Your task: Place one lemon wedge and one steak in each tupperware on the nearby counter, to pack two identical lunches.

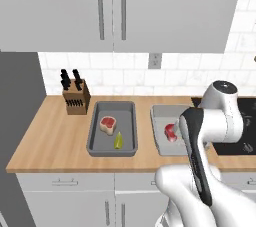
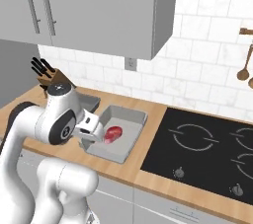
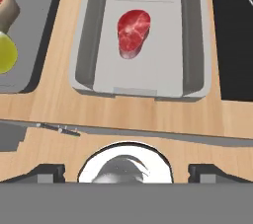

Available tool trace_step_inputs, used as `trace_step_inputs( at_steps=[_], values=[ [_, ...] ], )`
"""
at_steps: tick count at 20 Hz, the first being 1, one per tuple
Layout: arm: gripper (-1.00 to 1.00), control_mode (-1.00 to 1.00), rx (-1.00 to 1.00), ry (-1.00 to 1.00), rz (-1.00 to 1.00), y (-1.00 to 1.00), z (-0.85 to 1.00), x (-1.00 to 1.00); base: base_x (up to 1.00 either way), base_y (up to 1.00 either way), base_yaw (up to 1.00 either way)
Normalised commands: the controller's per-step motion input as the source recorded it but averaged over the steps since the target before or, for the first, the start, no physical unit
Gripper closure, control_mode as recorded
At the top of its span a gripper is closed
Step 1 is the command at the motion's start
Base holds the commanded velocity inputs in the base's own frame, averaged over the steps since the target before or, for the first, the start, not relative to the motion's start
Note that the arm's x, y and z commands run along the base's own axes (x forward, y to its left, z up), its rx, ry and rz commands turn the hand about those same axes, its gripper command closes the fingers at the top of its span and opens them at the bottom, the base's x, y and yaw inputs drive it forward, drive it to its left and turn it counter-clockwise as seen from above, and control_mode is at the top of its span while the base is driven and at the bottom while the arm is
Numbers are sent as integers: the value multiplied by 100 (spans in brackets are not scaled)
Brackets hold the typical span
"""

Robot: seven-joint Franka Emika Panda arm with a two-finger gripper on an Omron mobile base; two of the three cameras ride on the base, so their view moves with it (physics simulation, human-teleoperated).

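Steak, one red raw slab (image 3: 133,31), lies alone in the shallow grey rectangular tray (image 3: 192,45) beside the black cooktop (image 3: 234,35); the twin grey tray (image 1: 127,126) (toward the wooden knife block (image 1: 76,100)) holds steak (image 1: 107,123) and yellow-green lemon wedge (image 1: 118,141) on the light wood-grain counter (image 1: 55,136). Two-finger gripper (image 3: 127,169) hovers above, jaws spread wide, empty.

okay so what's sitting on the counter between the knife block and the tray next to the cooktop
The other tupperware, holding a steak and a lemon wedge, lies between the knife block and the right tupperware, in the left base view.
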Motion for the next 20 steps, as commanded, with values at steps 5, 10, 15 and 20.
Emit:
trace_step_inputs(
  at_steps=[5,10,15,20],
  values=[
    [-100,-100,0,-6,0,14,12,-49,0,0,0],
    [-100,-100,0,0,0,0,0,0,0,0,0],
    [-100,100,0,0,0,1,-1,-16,-40,0,2],
    [-100,100,0,0,0,0,0,0,-80,35,40]
  ],
)
